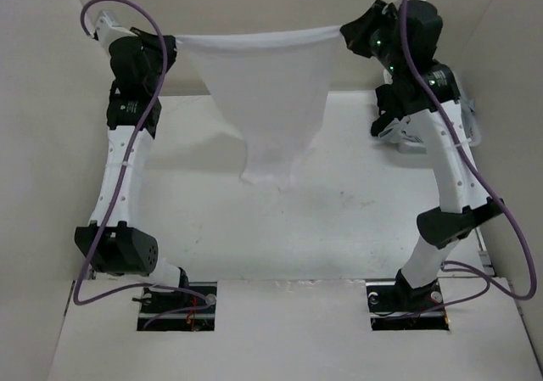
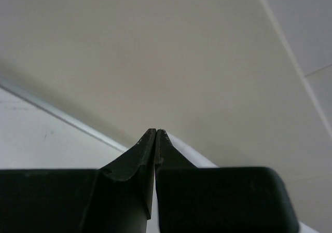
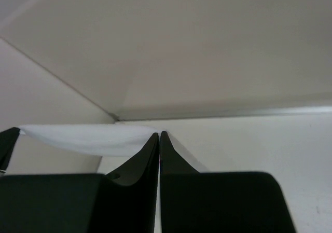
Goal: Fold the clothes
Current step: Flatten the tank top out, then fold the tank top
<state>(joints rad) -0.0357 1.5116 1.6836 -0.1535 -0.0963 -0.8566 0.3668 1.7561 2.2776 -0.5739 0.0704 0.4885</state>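
Two corners of the top [image 1: 265, 84] hung pinched in the left gripper [image 1: 175, 40] and right gripper [image 1: 343, 31], spread above the table [image 1: 382, 215]; laying it flat seemed next.

Bright, even light with soft, faint shadows.

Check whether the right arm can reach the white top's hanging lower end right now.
Probably not: the right tool is shut on a corner of the white top, stretched to the left tool. Nothing else blocks the way.

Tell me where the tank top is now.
Top view: the tank top hangs stretched between the left end effector and the right end effector, above the table.
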